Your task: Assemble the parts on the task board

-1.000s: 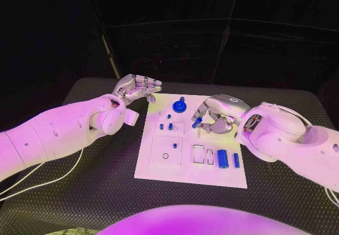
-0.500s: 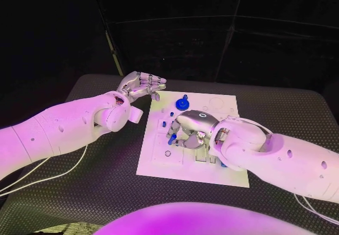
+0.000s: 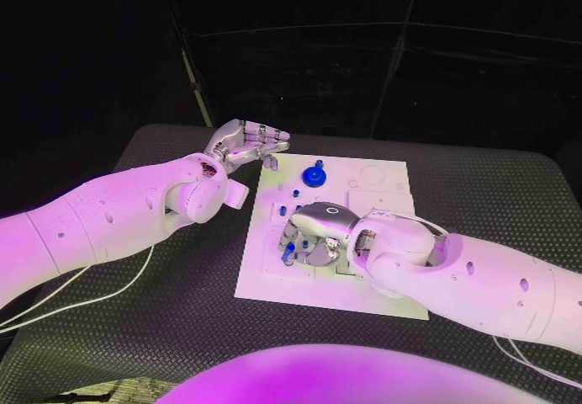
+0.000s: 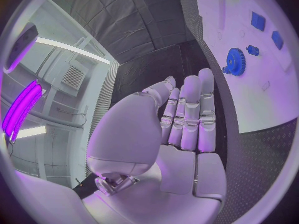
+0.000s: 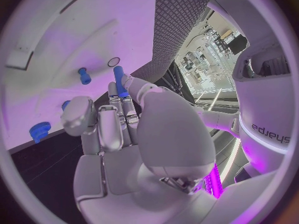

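Note:
The white task board (image 3: 273, 284) lies in the middle of the black table. A blue gear (image 3: 314, 176) stands on its far part and also appears in the left wrist view as the blue gear (image 4: 235, 61). My right hand (image 3: 319, 231) hovers low over the board's left middle and pinches a blue peg (image 3: 288, 250) at its fingertips. In the right wrist view the right hand (image 5: 124, 129) holds that blue peg (image 5: 118, 80) close to a small round hole (image 5: 113, 61) and a standing blue peg (image 5: 83, 75). My left hand (image 3: 249, 143) hangs above the board's far left corner, fingers curled in, holding nothing.
Small blue parts (image 4: 258, 21) sit farther along the board. Shallow round and square recesses (image 3: 378, 178) mark the board's far right. A white cable (image 3: 73, 296) trails over the table (image 3: 145, 337) on the left. My right forearm covers the board's near right part.
My right hand has carried the blue peg leftward across the board and down toward its left middle. The left hand has barely moved. The camera has shifted a little.

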Available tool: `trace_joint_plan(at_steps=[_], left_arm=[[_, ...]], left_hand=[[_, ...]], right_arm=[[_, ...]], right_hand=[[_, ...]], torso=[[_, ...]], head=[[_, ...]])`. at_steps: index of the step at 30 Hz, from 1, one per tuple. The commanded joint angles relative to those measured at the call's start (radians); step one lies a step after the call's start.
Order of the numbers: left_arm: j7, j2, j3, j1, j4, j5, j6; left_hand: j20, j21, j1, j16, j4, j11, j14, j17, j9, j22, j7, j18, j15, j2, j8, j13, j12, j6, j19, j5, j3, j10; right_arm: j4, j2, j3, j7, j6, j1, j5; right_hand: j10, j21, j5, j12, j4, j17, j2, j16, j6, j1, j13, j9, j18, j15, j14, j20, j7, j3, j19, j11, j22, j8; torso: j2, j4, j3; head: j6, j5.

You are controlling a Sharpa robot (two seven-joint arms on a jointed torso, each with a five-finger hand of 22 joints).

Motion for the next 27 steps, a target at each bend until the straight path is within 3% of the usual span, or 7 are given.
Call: trace_joint_plan(at_steps=[1, 19, 27], left_arm=[[0.005, 0.002, 0.001, 0.002, 0.000, 0.004, 0.012], [0.004, 0.001, 0.001, 0.002, -0.001, 0.004, 0.014], [0.003, 0.000, 0.001, 0.002, -0.001, 0.004, 0.014]], left_hand=[[0.004, -0.005, -0.002, -0.003, 0.000, 0.000, -0.006, -0.001, -0.001, -0.002, 0.002, 0.013, 0.001, 0.005, 0.003, -0.001, 0.004, -0.001, -0.004, 0.005, 0.003, -0.006], [0.004, -0.006, -0.003, -0.004, 0.000, 0.001, -0.007, -0.002, -0.001, -0.003, 0.003, 0.013, 0.001, 0.005, 0.003, 0.000, 0.006, -0.002, -0.004, 0.004, 0.003, -0.007], [0.004, -0.006, -0.003, -0.004, 0.000, 0.001, -0.007, -0.002, -0.001, -0.003, 0.004, 0.013, 0.001, 0.005, 0.003, 0.000, 0.006, -0.002, -0.004, 0.004, 0.003, -0.007]], right_arm=[[-0.002, 0.003, -0.001, 0.011, 0.024, 0.001, -0.026], [-0.015, 0.005, -0.003, -0.038, 0.104, 0.000, -0.059], [-0.016, 0.008, -0.023, -0.042, 0.099, 0.000, -0.067]], right_hand=[[0.013, 0.006, 0.006, 0.003, 0.000, -0.001, -0.002, 0.003, 0.003, -0.002, 0.001, 0.000, -0.005, -0.004, 0.029, 0.002, 0.001, 0.008, 0.005, -0.007, 0.000, -0.004], [0.014, 0.007, 0.008, 0.002, -0.003, 0.001, -0.002, 0.004, 0.005, -0.007, 0.002, 0.001, -0.005, -0.004, 0.029, 0.002, 0.001, 0.010, 0.004, -0.006, 0.001, -0.003], [0.014, 0.007, 0.008, 0.002, -0.003, 0.001, -0.002, 0.004, 0.005, -0.007, 0.002, 0.001, -0.005, -0.004, 0.029, 0.002, 0.001, 0.010, 0.004, -0.006, 0.001, -0.003]], torso=[[-0.001, 0.0010, 0.0001], [-0.001, 0.0013, -0.0006], [-0.001, -0.0005, -0.0012]], head=[[-0.004, 0.001], [-0.010, 0.003], [-0.012, 0.004]])
